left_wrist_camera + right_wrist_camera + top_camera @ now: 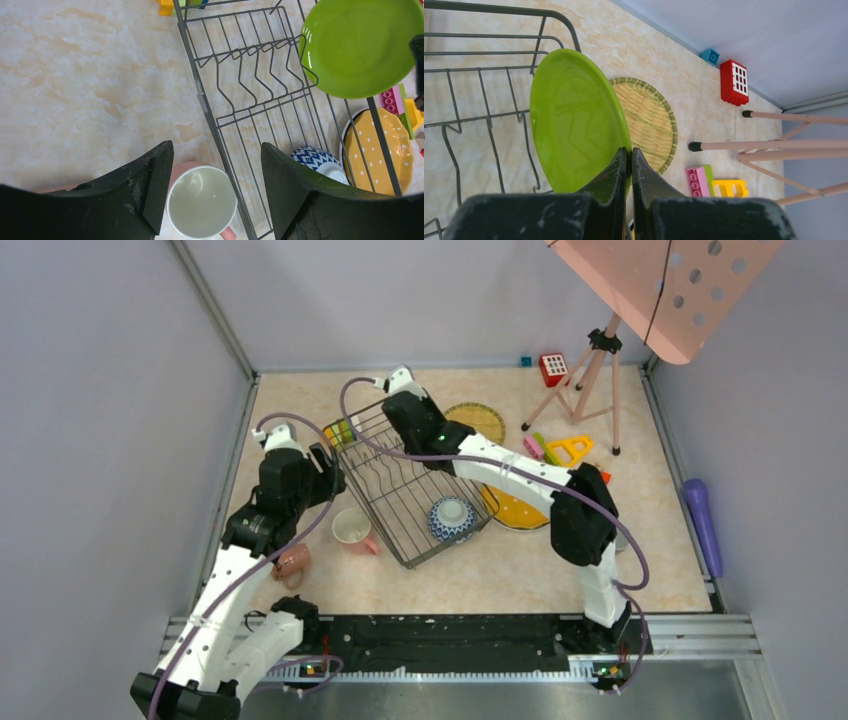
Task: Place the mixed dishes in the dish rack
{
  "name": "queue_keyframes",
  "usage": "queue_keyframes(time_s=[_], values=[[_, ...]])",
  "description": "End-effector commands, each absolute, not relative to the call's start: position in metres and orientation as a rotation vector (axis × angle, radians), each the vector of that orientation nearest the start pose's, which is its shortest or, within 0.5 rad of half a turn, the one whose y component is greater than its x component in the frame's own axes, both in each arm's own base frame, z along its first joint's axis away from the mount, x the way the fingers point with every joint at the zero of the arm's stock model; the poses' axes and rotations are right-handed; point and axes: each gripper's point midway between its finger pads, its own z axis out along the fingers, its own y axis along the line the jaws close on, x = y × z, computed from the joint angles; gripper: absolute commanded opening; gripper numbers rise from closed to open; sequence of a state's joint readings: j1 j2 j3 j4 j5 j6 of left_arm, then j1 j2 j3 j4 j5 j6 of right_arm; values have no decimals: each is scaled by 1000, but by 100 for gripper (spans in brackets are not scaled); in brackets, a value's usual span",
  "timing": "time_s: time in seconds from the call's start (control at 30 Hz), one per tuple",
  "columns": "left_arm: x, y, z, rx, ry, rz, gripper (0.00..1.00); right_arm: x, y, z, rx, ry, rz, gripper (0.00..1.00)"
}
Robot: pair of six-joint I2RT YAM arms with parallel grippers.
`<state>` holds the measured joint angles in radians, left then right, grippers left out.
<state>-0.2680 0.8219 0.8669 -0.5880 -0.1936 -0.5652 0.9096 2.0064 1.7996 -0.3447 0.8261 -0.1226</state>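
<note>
Between fingers of right gripper [630, 151], rim of lime green plate [574, 120].

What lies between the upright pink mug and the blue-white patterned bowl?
Only bare wires of the dark metal dish rack separate the pink mug from the bowl; the top view shows it.

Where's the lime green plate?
Right wrist view: lime green plate, edge pinched in the right tool, at the dark wire rack's far end beside the woven mat.

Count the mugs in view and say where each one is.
2. One pink mug stands upright beside the dish rack's left edge; a second pink mug sits nearer the arm bases, by the left arm. Others may be hidden behind the arms.
</note>
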Motion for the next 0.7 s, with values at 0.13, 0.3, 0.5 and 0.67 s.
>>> queue_keyframes(time_s=[0.13, 0.3, 0.5, 0.67], values=[[274, -64, 225, -397, 2047, -310, 70, 414, 370, 237, -543, 1785, -440, 0], [274, -66, 223, -385, 2053, -322, 70, 408, 379, 229, -569, 1791, -433, 0], [273, -67, 223, -378, 2055, -329, 70, 406, 380, 222, -565, 1817, -395, 27], [273, -68, 224, -374, 2055, -336, 70, 403, 381, 232, -548, 1840, -316, 55]])
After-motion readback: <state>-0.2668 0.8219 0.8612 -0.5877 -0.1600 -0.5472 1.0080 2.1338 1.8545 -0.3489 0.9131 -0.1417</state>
